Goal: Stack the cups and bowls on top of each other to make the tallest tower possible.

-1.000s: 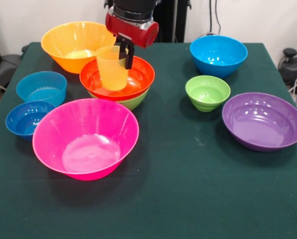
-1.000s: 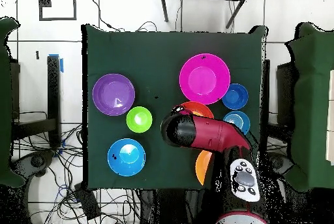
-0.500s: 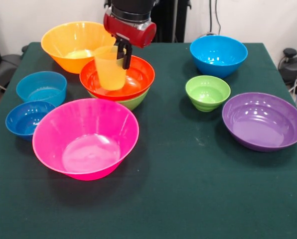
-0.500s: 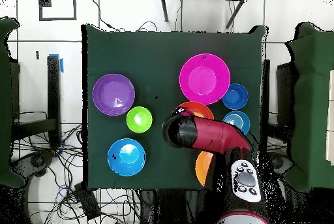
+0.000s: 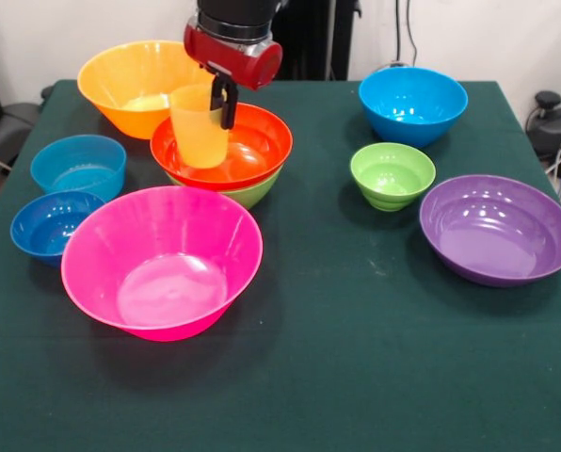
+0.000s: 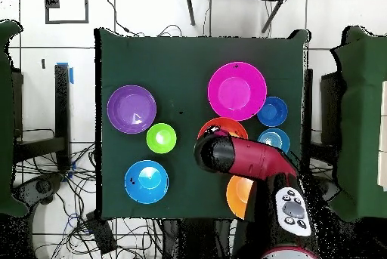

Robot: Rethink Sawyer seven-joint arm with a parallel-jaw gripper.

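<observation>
The black hand (image 5: 222,97) under the red wrist grips the rim of the translucent yellow plastic cup (image 5: 199,126), which hangs upright over the glossy red-orange bowl (image 5: 252,146); whether its base touches the bowl cannot be told. That bowl sits nested in a medium green bowl (image 5: 253,192). Crowding this stack on the dark green table (image 5: 375,358) are a large orange bowl (image 5: 130,80) behind, a large pink bowl (image 5: 163,259) in front, and 2 blue bowls (image 5: 78,165) beside. The small green bowl (image 5: 392,175), purple bowl (image 5: 497,229) and another blue bowl (image 5: 412,104) stand well apart.
</observation>
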